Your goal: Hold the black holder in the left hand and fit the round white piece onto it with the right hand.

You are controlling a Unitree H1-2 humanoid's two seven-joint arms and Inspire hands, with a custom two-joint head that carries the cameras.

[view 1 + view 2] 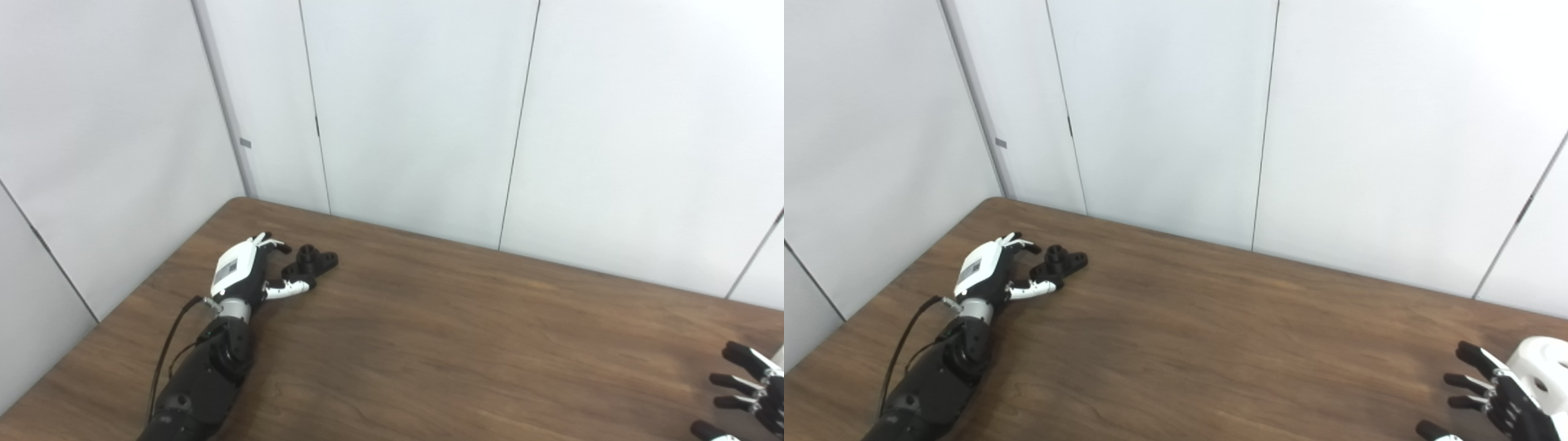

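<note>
Right eye view: my left hand (989,269) lies low on the desk (1213,343) near its far left corner, fingers spread around the black holder (1061,260). Thumb tip touches or nearly touches the holder's near side; other fingers stop at its left edge. Not closed on it yet — I log the hand as released.

Right hand (1494,392) sits at the near right corner, fingers splayed, gripping nothing, just beside the round white piece (1543,367), partly cut off by the frame edge.

Step in hand, as I judge it: close the left hand on the holder. To do it well I'd curl fingers and thumb together so the part doesn't skate away on the smooth wood, and pinch the body, leaving the raised boss free for the fit.

Holder: small, matte black, a flat flange with lobes and a short raised centre. White piece: glossy, rounded, with a dark opening showing.
</note>
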